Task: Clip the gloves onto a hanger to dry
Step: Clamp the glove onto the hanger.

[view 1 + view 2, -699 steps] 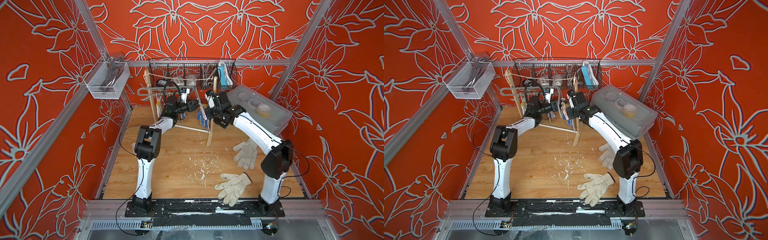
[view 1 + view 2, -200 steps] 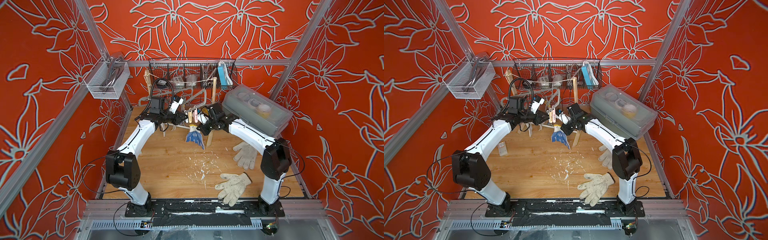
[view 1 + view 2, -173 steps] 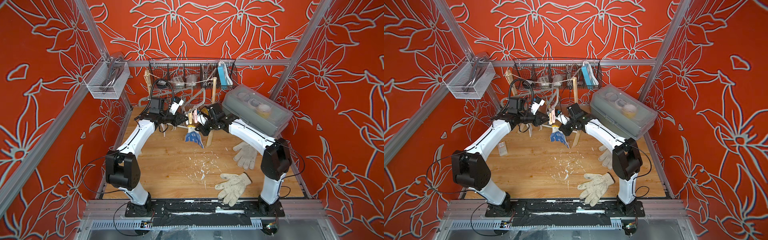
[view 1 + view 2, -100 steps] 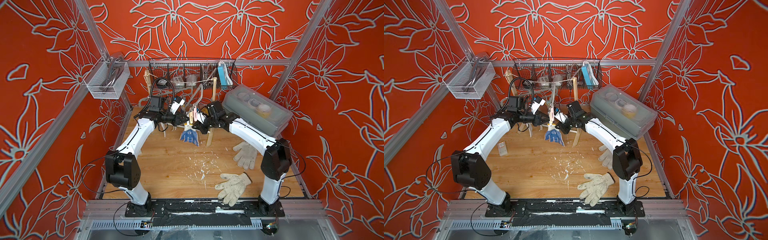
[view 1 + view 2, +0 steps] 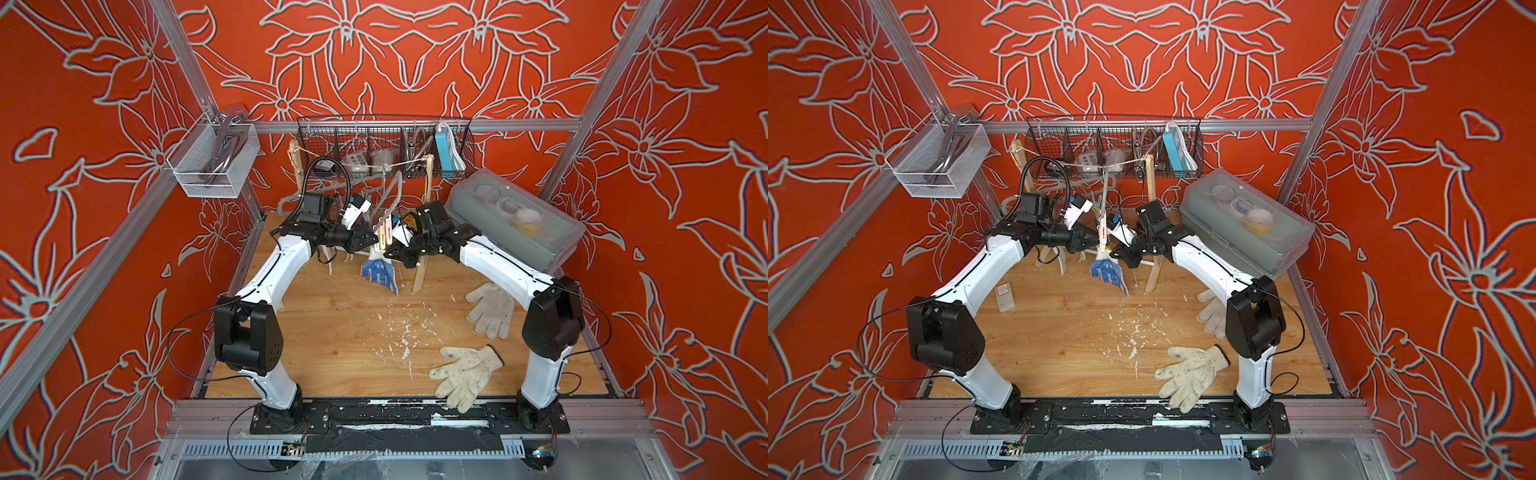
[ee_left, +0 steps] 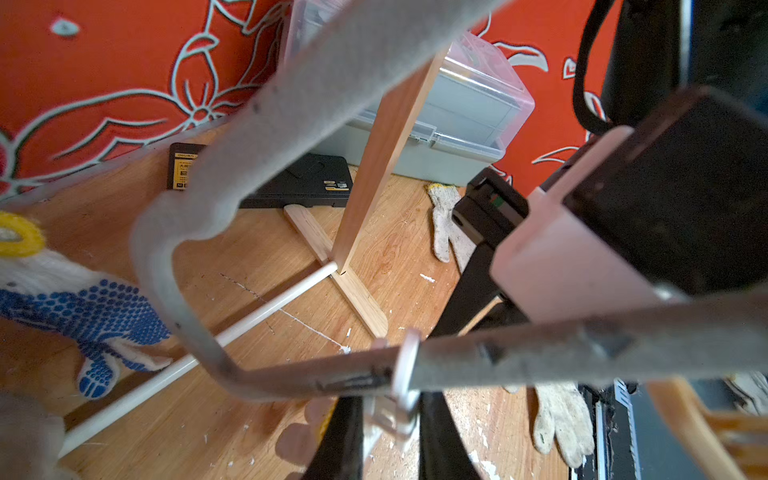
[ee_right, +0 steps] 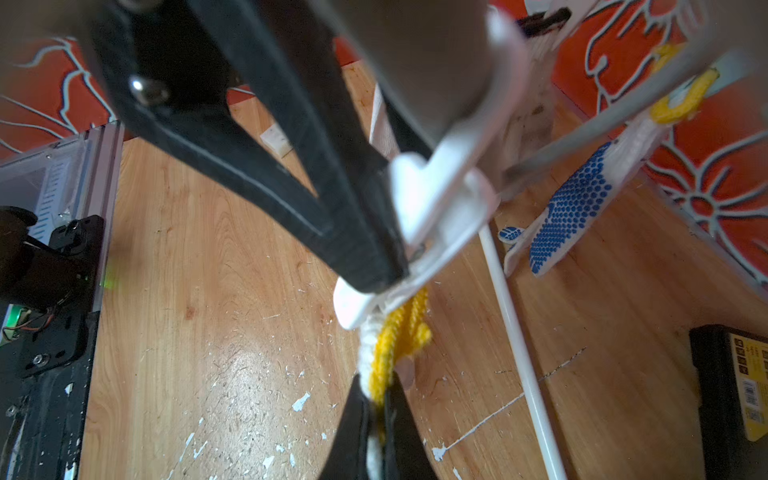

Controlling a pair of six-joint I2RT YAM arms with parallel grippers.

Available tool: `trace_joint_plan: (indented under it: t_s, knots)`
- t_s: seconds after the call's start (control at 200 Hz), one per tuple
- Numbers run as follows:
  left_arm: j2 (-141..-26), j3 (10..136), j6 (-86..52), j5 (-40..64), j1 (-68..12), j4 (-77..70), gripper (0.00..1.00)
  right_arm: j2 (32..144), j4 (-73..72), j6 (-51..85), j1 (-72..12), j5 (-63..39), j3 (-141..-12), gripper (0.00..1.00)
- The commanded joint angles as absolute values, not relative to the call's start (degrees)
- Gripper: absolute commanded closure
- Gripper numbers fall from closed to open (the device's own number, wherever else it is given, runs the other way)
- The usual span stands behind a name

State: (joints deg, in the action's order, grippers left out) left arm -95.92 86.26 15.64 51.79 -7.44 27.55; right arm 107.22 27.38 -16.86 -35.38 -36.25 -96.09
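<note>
A grey hanger (image 6: 291, 95) hangs from the string at the back. My left gripper (image 6: 388, 415) (image 5: 368, 241) is shut on a white clip (image 7: 436, 199) on the hanger's lower bar. My right gripper (image 7: 376, 399) (image 5: 390, 253) is shut on the yellow-edged cuff (image 7: 399, 340) of a glove, and the cuff's top sits in that clip's mouth. In both top views a blue-dotted glove (image 5: 378, 272) (image 5: 1106, 272) dangles between the two gripper tips. Another blue-dotted glove (image 7: 573, 208) (image 6: 83, 311) hangs further along the hanger. Two off-white gloves (image 5: 490, 309) (image 5: 465, 376) lie on the floor by the right arm.
A wooden drying rack (image 5: 419, 266) with a white rod (image 6: 249, 320) stands under the hanger. A grey toolbox (image 5: 515, 224) leans at the back right, with a black case (image 6: 299, 183) behind the rack. Wire baskets (image 5: 386, 145) (image 5: 212, 166) hang on the frame. A small box (image 5: 1005, 297) lies on the left.
Over the last second my right gripper and the dangling blue-dotted glove have shifted slightly left. Since the oldest frames the left arm's elbow has swung out to the left.
</note>
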Motion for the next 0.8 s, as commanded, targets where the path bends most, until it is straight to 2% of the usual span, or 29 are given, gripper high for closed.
trace_joint_plan:
  t_s: [0.0, 0.175, 0.796]
  knots:
    - [-96.7, 87.9, 18.2, 54.3, -7.5, 27.0, 0.90, 106.8, 30.6, -19.7, -35.4, -38.4, -98.0, 1.00]
    - [-96.5, 87.8, 18.1, 55.2, -7.5, 26.5, 0.90, 107.3, 33.2, -22.1, -35.3, -38.2, -98.8, 1.00]
    - [-97.9, 88.0, 19.8, 57.5, -7.6, 29.7, 0.91, 105.6, 28.0, -17.6, -34.3, -39.3, -98.2, 1.00]
